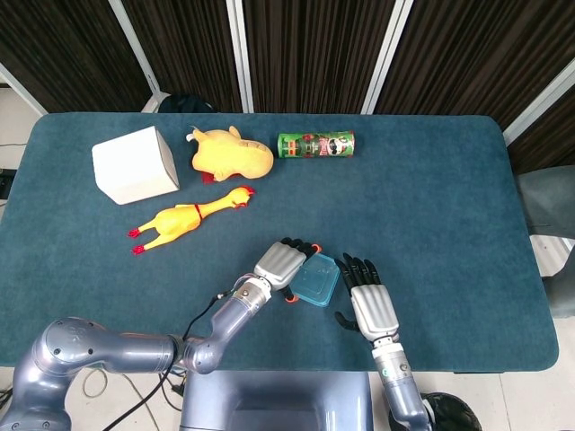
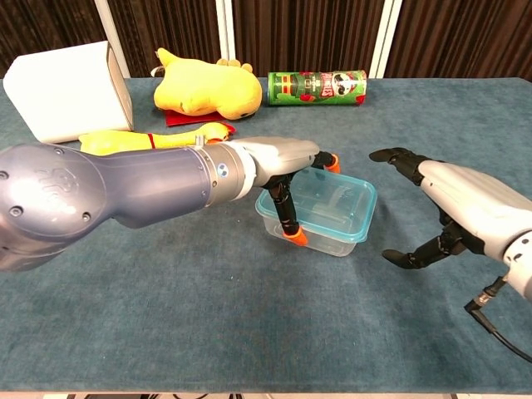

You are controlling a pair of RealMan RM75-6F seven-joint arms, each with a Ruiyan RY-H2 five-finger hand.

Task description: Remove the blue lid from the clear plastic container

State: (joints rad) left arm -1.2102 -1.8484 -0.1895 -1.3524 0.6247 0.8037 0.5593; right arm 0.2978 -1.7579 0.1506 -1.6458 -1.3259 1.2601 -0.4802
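Note:
The clear plastic container (image 1: 318, 280) (image 2: 326, 218) with its blue lid (image 2: 332, 197) on top sits near the table's front edge. My left hand (image 1: 281, 263) (image 2: 287, 164) grips it from the left, with its thumb on the near wall and its fingers over the far rim. My right hand (image 1: 369, 303) (image 2: 455, 202) hovers just right of the container, fingers spread and holding nothing. A small gap separates it from the container's right side.
A white box (image 1: 135, 164) (image 2: 71, 91) stands at the back left. Next to it lie a yellow plush toy (image 1: 232, 154) (image 2: 204, 87) and a rubber chicken (image 1: 189, 218). A green can (image 1: 316, 144) (image 2: 316, 87) lies on its side at the back.

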